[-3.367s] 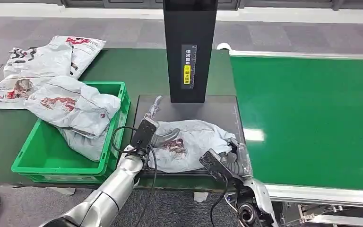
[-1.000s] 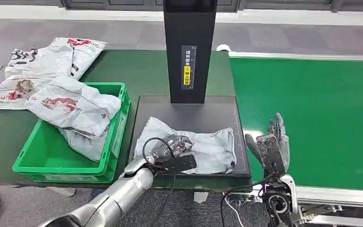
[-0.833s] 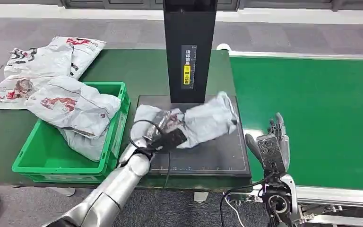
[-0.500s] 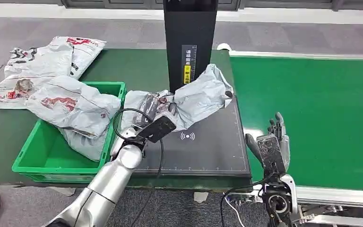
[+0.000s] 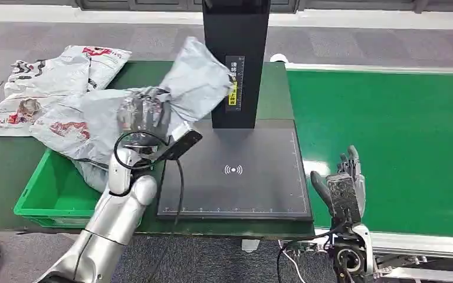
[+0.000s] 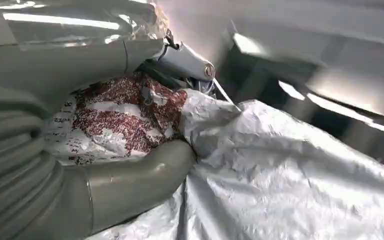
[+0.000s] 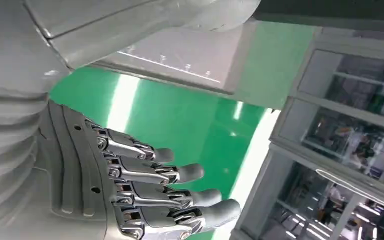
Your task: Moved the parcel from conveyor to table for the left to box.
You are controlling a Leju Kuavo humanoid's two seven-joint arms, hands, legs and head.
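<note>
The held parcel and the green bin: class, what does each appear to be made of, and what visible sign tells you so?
Parcel: thin grey plastic film, probably a poly mailer; it crumples and shines in the left hand. Green bin: rigid moulded plastic by its look, with straight walls and a thick rim.

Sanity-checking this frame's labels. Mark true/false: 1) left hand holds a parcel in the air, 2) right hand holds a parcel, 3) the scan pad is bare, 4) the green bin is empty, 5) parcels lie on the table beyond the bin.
1) The left hand holds a parcel in the air: true.
2) The right hand holds a parcel: false. It holds nothing, its fingers apart, at the conveyor's edge.
3) The scan pad is bare: true.
4) The green bin is empty: false. Grey parcels lie in and over it.
5) Parcels lie on the table beyond the bin: true.
</note>
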